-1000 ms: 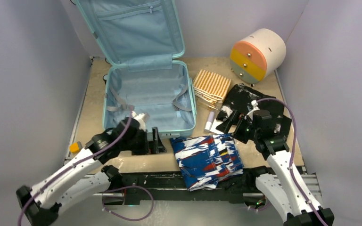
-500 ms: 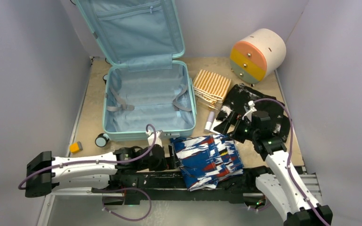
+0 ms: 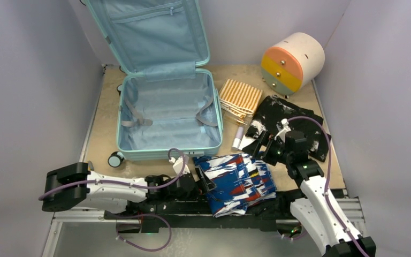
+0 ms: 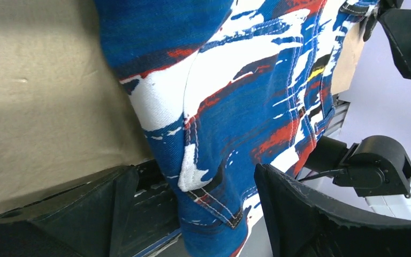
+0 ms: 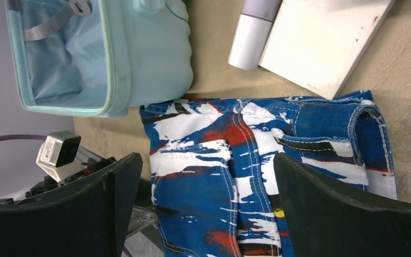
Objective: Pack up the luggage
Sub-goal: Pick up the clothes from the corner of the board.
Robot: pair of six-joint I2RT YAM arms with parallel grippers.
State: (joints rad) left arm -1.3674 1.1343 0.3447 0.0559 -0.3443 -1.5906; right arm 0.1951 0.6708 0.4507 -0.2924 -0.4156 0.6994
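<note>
The luggage (image 3: 166,154) lies open at the back left, a pale teal suitcase with an empty lined tub and its lid leaning on the back wall; its front corner also shows in the right wrist view (image 5: 150,53). A folded blue, white and red patterned denim garment (image 3: 235,182) lies at the table's near edge. My left gripper (image 3: 200,179) lies low at the garment's left edge, open, with the garment's (image 4: 235,80) near corner hanging between the jaws (image 4: 192,214), touching neither finger. My right gripper (image 3: 265,147) hovers open over the garment's (image 5: 246,160) far right side, empty (image 5: 206,176).
Right of the luggage lie a yellow-striped folded cloth (image 3: 240,99), a white tube (image 3: 239,138) and a black speckled garment (image 3: 283,115). A round cream drawer unit (image 3: 294,61) stands at the back right. A small black round object (image 3: 115,159) sits by the luggage's front left corner.
My left arm dropped from the luggage's front edge to the near table edge and slid right up to the garment. Its jaws narrowed slightly. My right gripper stayed nearly still.
</note>
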